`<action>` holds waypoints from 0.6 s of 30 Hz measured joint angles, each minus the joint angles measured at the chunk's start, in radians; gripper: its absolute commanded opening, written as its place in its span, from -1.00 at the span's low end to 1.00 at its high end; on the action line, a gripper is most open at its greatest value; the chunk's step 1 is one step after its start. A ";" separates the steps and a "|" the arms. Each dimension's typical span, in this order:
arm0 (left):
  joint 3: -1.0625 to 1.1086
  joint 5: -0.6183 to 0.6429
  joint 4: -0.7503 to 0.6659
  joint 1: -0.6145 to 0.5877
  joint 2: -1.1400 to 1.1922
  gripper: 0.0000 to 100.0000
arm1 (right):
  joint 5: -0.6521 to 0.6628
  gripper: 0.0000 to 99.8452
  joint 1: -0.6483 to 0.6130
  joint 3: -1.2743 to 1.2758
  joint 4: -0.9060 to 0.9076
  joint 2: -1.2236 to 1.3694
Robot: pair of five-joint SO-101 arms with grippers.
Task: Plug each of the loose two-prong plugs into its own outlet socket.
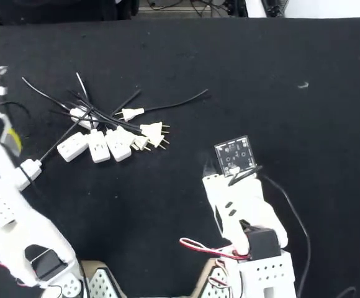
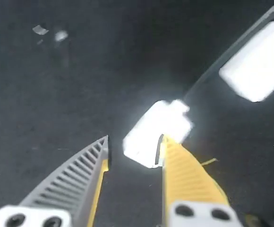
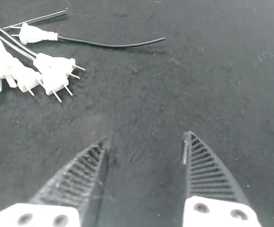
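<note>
Left end effector (image 2: 133, 140) open, touching one white connector (image 2: 160, 125) | four plugs (image 3: 55, 64) clustered

No legible text, label, number or sign

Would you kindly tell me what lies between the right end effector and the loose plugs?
Only bare black table, as the right wrist view shows, between the right end effector and the plugs.

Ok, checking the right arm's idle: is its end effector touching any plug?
Apart. Right wrist view: right end effector open over the table, nearest plug well clear.
</note>
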 measured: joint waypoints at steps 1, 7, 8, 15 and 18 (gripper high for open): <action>0.009 -0.015 -0.034 -0.026 0.000 -0.64 | 0.000 -0.54 0.000 0.000 0.008 0.000; 0.112 0.002 -0.272 -0.129 0.078 -0.64 | 0.000 -0.54 -0.029 0.000 0.017 0.000; 0.129 0.011 -0.276 -0.129 0.089 -0.64 | 0.000 -0.54 -0.037 0.000 0.020 0.000; 0.203 -0.023 -0.150 -0.124 0.078 -0.64 | 0.000 -0.54 -0.043 0.000 0.025 0.000; 0.285 -0.043 -0.126 -0.106 0.023 -0.64 | 0.000 -0.54 -0.043 0.000 0.025 0.000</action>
